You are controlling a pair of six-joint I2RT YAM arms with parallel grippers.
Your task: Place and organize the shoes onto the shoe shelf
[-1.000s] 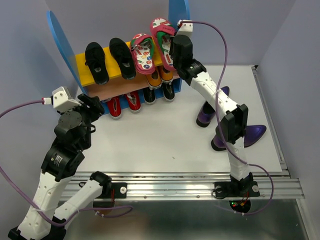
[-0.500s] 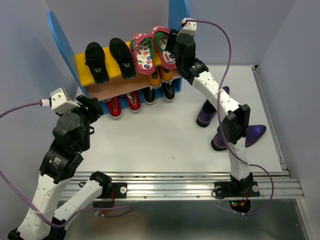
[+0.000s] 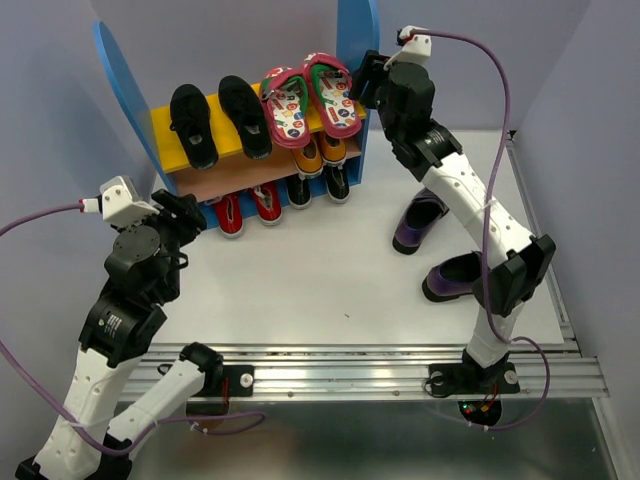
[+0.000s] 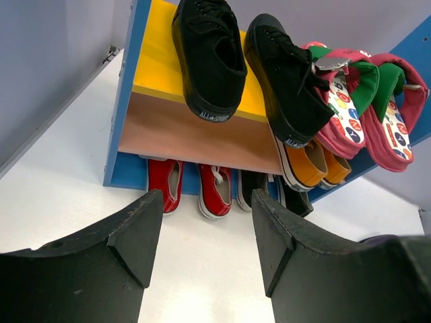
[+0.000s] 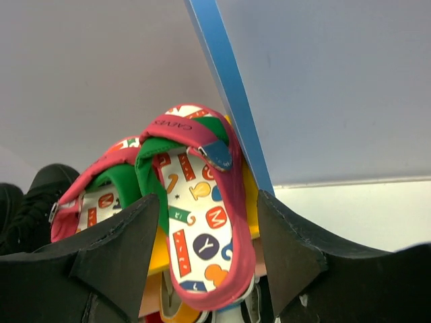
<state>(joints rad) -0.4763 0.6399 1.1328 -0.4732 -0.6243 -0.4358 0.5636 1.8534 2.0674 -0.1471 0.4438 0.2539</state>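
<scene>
The shoe shelf (image 3: 357, 30) stands at the back left. On its yellow top board lie two black sneakers (image 3: 192, 125) and two pink flip-flops (image 3: 330, 95) with green straps. Orange shoes (image 3: 320, 155), black-white sneakers (image 3: 338, 182) and red shoes (image 3: 250, 208) sit below. Two purple loafers (image 3: 418, 222) rest on the table at right, one partly behind the right arm. My right gripper (image 3: 365, 85) hangs open just right of the right flip-flop (image 5: 202, 229), fingers apart from it. My left gripper (image 3: 190, 215) is open and empty high above the table in front of the shelf's left side, facing the red shoes (image 4: 215, 192).
The shelf's tall blue right panel (image 5: 229, 87) stands right beside my right gripper. Purple walls close in the left, back and right of the white table (image 3: 320, 280). A metal rail (image 3: 380, 370) runs along the near edge.
My right gripper has opened and let go of the right flip-flop, which now lies on the top board beside its mate. The right arm has drawn back up and right. The left arm has hardly moved.
</scene>
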